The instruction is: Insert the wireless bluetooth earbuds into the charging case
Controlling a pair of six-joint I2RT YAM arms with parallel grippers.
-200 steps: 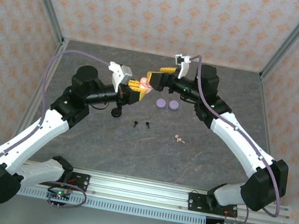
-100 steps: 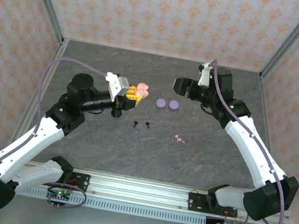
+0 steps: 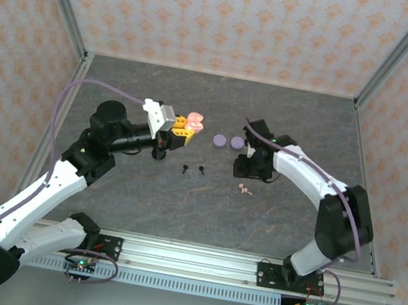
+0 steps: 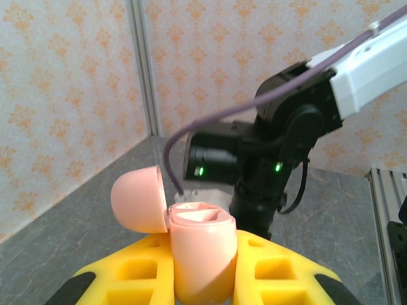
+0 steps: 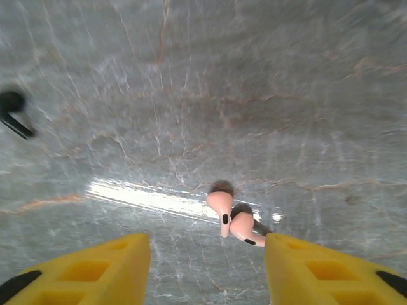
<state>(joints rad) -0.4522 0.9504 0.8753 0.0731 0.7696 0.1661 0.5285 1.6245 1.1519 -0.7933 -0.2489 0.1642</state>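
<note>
The left end effector [image 3: 183, 127] was clenched on the pink charging case [image 4: 202, 251], held above the counter [image 3: 311, 128] with its lid flipped open. The right end effector [image 5: 206, 270] hung with its fingers spread just over the pink earbuds [image 5: 232, 220], which lay on the stone, seemingly touching, though glare blurred that. A good pick likely meant centring on one bud, descending straight and closing gently so the neighbour was not flicked away.
</note>
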